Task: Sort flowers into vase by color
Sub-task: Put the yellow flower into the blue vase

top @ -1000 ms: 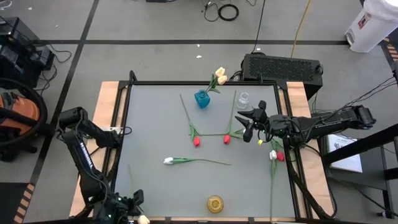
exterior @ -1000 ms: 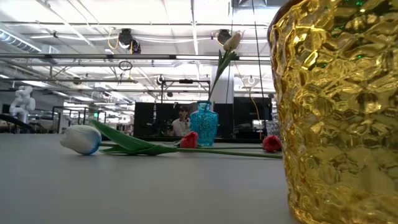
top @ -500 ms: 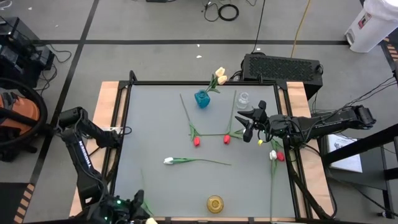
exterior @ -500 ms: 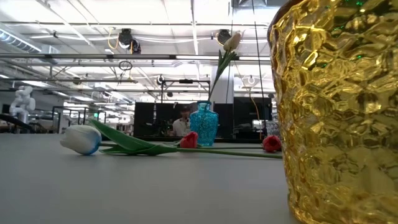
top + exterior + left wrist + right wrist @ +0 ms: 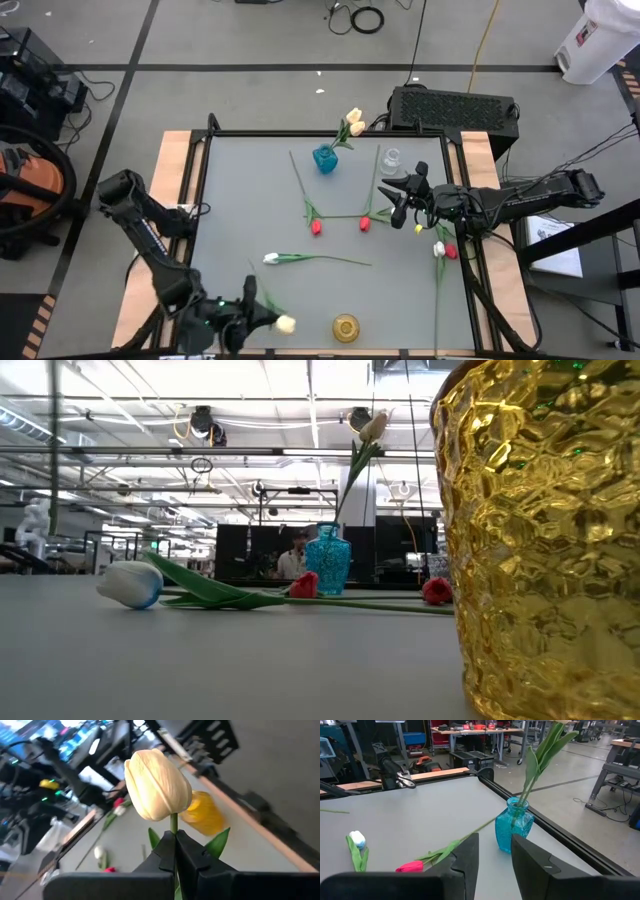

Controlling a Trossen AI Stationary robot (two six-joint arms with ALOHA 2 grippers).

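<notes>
Left claw point(image 5: 262, 318) is pinching shut on the green stem just under a cream tulip point(image 5: 157, 785), bud pointing away from the fingers. Gold vase point(image 5: 346, 327) is standing just beyond the bud. Right claw point(image 5: 401, 205) is hanging part-open, gripping nothing, with a blue vase point(image 5: 514, 824) holding cream tulips ahead of it and a red tulip point(image 5: 410, 866) lying beside it.

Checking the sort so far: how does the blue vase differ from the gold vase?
The blue vase holds cream tulips and stands at the table's far edge; the gold vase looks empty and sits at the near edge. In the low view the gold one has a dimpled, shiny surface. Both stand upright.
</notes>
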